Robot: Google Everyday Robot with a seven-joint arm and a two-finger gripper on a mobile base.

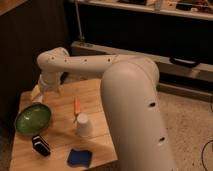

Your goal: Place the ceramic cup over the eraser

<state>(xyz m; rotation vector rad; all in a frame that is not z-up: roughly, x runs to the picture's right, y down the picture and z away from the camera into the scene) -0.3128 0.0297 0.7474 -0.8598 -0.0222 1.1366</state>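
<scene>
The ceramic cup (84, 126) is small, white and tapered. It stands on the wooden table (95, 95) near its middle, wide end down. The eraser (41, 145), a small black block with a whitish stripe, lies near the table's front left, apart from the cup and to its lower left. My gripper (46, 93) hangs at the end of the white arm over the table's back left corner, just behind the green bowl (32, 119). It is well away from both cup and eraser and holds nothing that I can see.
An orange carrot-like stick (77, 106) lies just behind the cup. A flat blue pad (79, 157) lies at the front edge. My bulky white arm (132, 107) covers the table's right side. A dark shelf unit stands behind, speckled floor to the right.
</scene>
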